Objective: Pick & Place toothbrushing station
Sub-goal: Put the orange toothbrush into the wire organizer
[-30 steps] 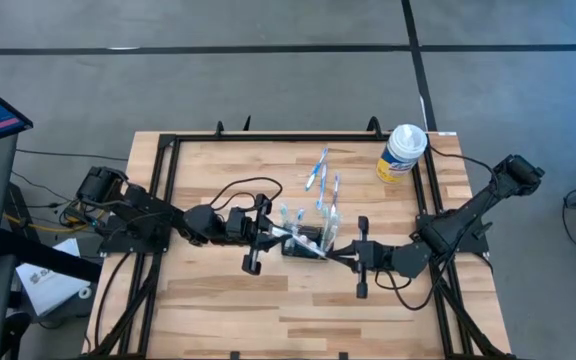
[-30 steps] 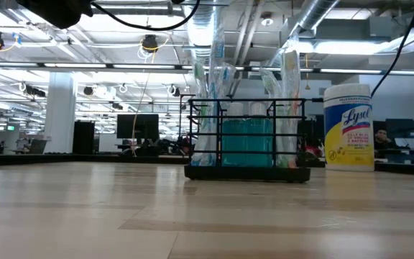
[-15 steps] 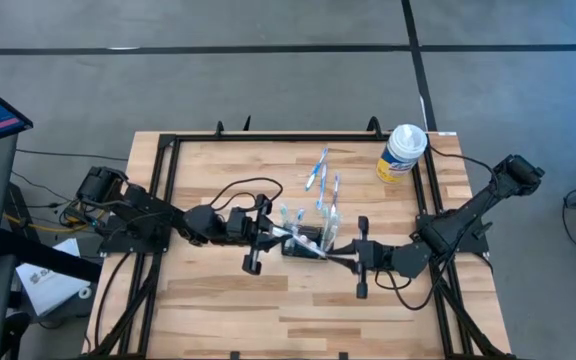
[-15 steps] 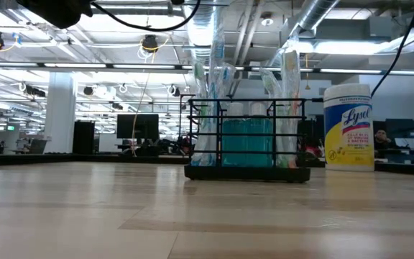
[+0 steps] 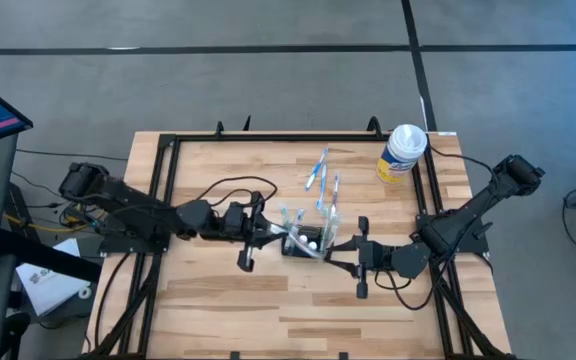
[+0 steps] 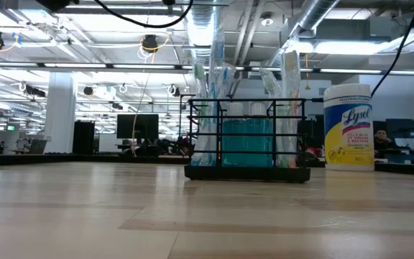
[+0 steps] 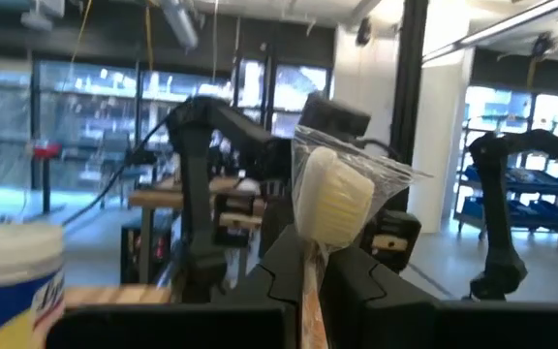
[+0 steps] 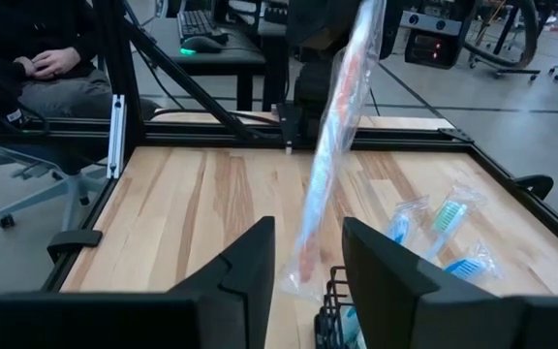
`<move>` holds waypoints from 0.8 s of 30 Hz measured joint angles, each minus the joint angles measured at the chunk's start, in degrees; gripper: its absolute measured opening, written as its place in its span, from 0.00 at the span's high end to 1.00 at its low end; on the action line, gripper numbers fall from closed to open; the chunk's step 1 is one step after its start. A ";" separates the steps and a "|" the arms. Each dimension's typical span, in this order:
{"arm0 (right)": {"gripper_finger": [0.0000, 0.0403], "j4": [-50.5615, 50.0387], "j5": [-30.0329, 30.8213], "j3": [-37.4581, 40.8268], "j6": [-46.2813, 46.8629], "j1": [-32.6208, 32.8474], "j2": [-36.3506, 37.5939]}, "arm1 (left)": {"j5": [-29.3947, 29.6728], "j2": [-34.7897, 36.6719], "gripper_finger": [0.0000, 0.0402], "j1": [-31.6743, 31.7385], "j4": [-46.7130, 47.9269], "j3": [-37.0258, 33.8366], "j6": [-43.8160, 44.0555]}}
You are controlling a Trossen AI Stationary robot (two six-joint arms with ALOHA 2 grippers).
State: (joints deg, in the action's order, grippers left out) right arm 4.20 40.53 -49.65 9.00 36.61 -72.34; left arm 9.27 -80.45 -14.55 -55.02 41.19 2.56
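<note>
The toothbrushing station (image 6: pixel 247 140), a black wire holder with wrapped toothbrushes standing in it, sits near the middle of the wooden table (image 5: pixel 218 300). The left gripper (image 7: pixel 303 276) is clamped on a wrapped toothbrush (image 7: pixel 329 199) beside it. The right gripper (image 8: pixel 308 257) stands parted just above the holder, a wrapped toothbrush (image 8: pixel 332 126) between its fingers. A white-and-yellow canister (image 6: pixel 348 126) reading "Lysol" stands near the table's far right corner.

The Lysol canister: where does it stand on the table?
In the high view the Lysol canister stands at the table's far right corner, apart from the toothbrushing station.
</note>
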 joint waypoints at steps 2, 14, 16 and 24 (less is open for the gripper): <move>0.72 -0.08 0.00 0.00 0.46 -0.01 0.00 | 1.01 1.73 0.99 0.00 4.08 0.00 1.20; 0.72 -0.53 0.00 0.00 1.13 -0.03 0.00 | 4.26 6.74 0.99 0.00 18.97 0.02 5.59; 0.72 -0.57 -0.02 0.02 1.13 -0.03 0.00 | 4.59 7.10 0.99 0.00 20.48 0.01 6.81; 0.72 -0.75 0.00 0.02 1.16 -0.01 -0.09 | 7.29 7.08 0.99 0.00 25.24 0.00 9.97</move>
State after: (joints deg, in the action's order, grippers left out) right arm 3.44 40.53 -49.63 10.15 36.60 -72.42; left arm 16.56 -73.36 -14.55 -29.78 41.19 12.53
